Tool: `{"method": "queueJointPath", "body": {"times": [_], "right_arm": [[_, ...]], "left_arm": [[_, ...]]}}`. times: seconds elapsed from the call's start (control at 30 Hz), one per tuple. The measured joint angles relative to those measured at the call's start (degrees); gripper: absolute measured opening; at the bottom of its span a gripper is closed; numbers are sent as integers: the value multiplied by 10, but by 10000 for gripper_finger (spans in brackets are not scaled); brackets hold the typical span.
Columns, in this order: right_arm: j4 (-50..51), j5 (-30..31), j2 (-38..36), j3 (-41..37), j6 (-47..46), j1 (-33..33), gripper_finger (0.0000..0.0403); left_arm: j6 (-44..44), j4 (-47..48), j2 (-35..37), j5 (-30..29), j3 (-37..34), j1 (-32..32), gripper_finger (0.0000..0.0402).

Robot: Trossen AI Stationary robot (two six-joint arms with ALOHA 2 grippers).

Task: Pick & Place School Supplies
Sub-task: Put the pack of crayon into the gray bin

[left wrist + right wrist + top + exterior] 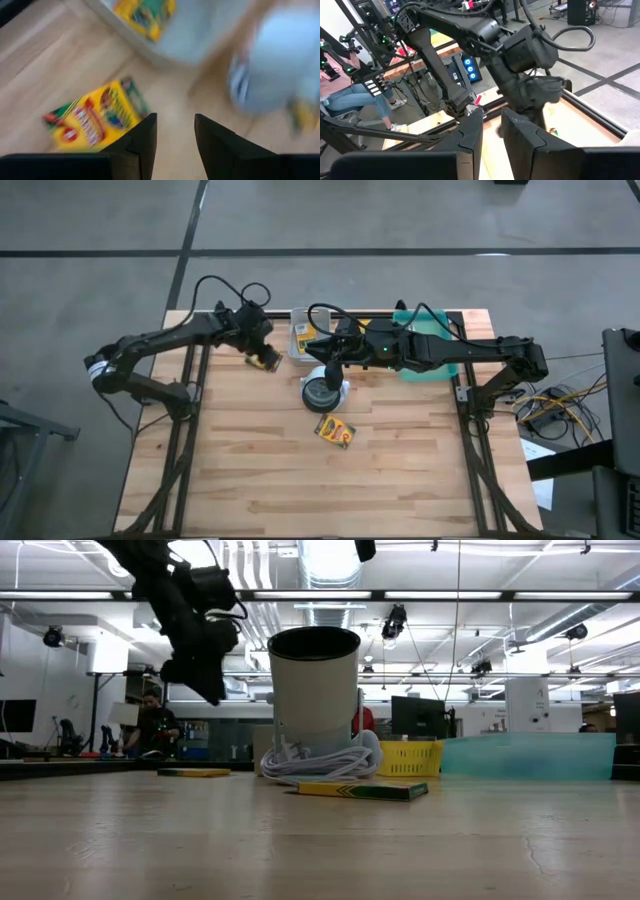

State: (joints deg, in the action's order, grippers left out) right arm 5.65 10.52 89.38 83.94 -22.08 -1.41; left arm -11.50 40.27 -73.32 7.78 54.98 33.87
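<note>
Your left gripper [172, 140] hangs part-open and empty just beside the crayon box [95, 117], arm stretched left of the cup [322, 387].

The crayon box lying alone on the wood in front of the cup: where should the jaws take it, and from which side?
Probably from straight above, with the jaws closing across the two long edges near the middle. The crayon box lies flat on the table, so only its thin edges offer a hold. It sits turned at an angle, so the wrist should turn to match. It lies apart from the cup.
</note>
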Motion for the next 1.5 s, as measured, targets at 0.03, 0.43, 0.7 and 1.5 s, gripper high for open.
{"method": "queueJointPath", "body": {"times": [0.03,0.43,0.7,1.5], "right_arm": [[0,0,0,0,0,0,68],[0,0,0,0,0,0,68],[0,0,0,0,0,0,68],[1,-2,0,0,0,0,68]], "left_arm": [[-43,-34,-1,-4,-10,1,135],[-67,-123,-33,-190,-54,4,135],[-93,-55,-61,-185,-57,4,135],[-79,-93,-189,-168,-54,4,135]]}}
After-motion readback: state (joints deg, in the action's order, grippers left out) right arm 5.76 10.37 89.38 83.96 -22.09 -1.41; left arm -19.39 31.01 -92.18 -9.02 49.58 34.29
